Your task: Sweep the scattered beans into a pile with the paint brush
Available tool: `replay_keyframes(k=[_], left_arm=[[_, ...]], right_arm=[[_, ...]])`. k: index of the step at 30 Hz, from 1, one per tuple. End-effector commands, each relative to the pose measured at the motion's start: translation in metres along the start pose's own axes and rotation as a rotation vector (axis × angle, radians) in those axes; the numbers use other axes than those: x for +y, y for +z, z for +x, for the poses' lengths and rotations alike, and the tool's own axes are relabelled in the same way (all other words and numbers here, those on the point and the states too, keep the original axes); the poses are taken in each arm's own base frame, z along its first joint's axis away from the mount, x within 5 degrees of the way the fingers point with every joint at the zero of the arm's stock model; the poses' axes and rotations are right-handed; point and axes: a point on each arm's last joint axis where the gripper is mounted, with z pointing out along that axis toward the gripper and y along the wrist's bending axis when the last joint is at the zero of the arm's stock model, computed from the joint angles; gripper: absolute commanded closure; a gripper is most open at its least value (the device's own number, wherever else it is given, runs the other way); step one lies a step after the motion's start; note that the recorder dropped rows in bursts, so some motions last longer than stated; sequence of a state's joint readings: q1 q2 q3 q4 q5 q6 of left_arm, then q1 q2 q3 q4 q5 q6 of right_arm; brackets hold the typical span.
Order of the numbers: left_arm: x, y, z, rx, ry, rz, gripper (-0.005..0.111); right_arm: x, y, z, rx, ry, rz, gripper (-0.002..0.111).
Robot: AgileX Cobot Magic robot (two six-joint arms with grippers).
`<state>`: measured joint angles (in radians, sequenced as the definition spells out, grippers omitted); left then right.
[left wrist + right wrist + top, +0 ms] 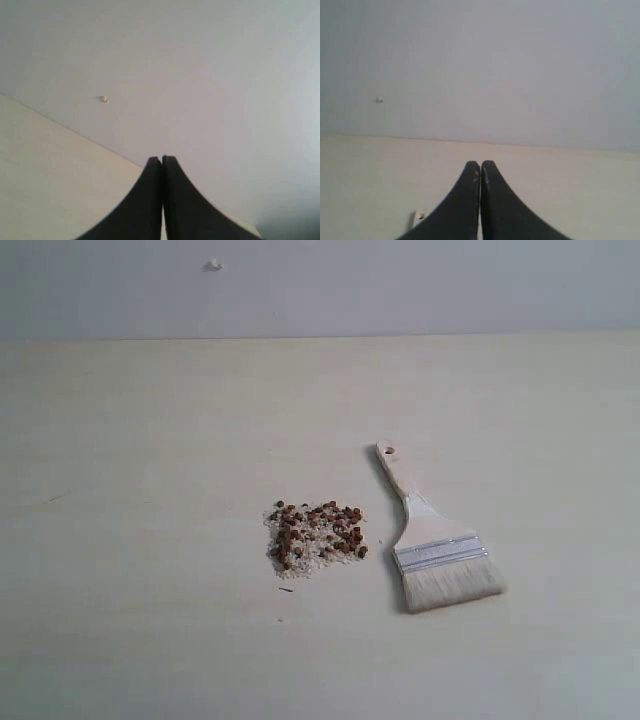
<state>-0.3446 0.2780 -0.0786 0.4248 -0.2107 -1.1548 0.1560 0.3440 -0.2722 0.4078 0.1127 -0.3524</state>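
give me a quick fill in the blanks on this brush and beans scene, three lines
1. In the exterior view the brush lies to the ____ of the beans.
2. The brush's handle has a ____ at its end.
3. The left gripper and the right gripper are both ____.
Missing words: right, hole, shut.
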Motion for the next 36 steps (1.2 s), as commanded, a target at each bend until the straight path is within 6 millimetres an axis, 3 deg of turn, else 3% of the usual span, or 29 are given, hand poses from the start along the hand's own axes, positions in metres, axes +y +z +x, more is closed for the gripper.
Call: replay_keyframes(k=[1,11,36], left_arm=[[0.001,0.000,0.001,0.005,0.004,0.001,0.107],[0.001,0.000,0.001,0.005,0.004,0.001,0.107],[0.001,0.000,0.001,0.005,0.004,0.001,0.107]], right_arm=[[-0.010,-0.011,0.025,-0.110,-0.016,0.108,0.108],[-0.013,-0.022,0.061,-0.163,-0.018,0.134,0.108],[-0.010,-0.024,0.065,-0.125,0.014,0.103,0.108]])
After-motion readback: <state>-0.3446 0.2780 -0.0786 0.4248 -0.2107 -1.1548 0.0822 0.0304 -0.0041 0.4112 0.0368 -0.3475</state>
